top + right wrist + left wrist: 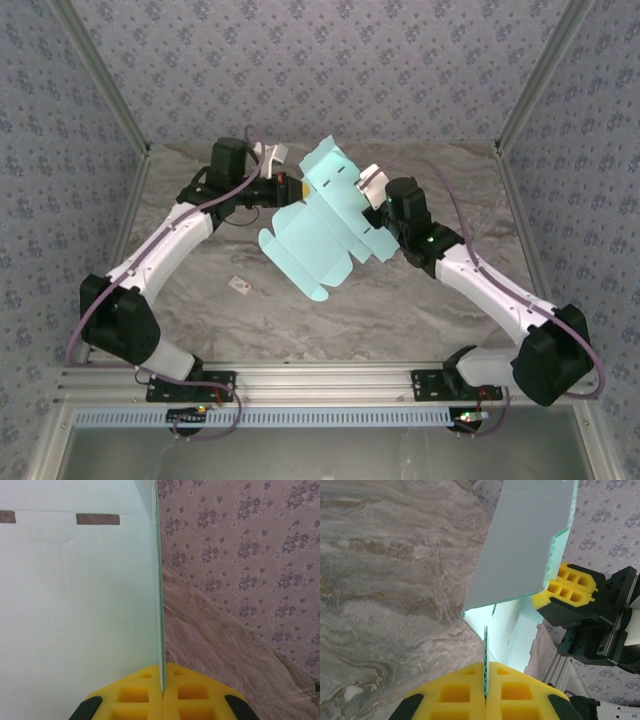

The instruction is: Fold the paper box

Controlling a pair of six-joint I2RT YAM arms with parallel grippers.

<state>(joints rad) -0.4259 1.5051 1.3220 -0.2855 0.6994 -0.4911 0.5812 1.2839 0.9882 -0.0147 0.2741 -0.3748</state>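
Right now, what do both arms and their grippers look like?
Left arm and right arm: white links, bulky black joints, a purple cable along each. Left gripper and right gripper: yellow finger pads with square recesses on black bodies.

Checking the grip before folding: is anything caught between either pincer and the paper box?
Nothing visible. The left pincer and the right pincer each clamp straight onto an edge of the paper box. The white tag lies apart on the table.
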